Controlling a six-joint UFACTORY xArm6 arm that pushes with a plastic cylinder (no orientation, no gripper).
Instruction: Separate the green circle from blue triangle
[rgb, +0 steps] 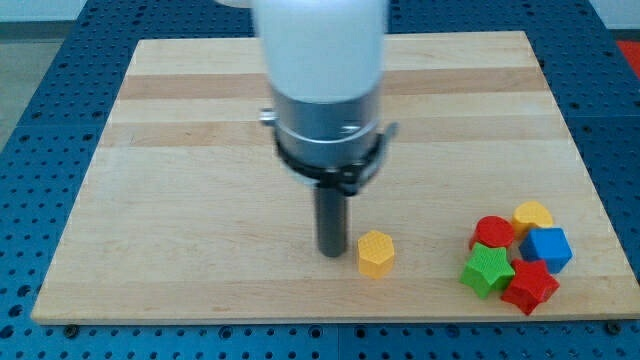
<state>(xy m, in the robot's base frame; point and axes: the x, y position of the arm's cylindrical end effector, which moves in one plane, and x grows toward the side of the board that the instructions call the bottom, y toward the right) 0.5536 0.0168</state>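
My tip (331, 252) rests on the wooden board (180, 200), just left of a yellow hexagon block (375, 254), with a small gap between them. No green circle or blue triangle shows; the arm's wide body hides the board's top middle. A cluster lies at the view's bottom right: a green star (487, 270), a blue block (547, 249) that looks like a cube, a red round block (493, 233), a yellow block (533, 216) and a red star (529, 286). The green star and the blue block sit close together, with the red star touching both.
The arm's white and grey body (322, 90) hangs over the board's middle. The cluster lies near the board's right and bottom edges. A blue perforated table (30, 100) surrounds the board.
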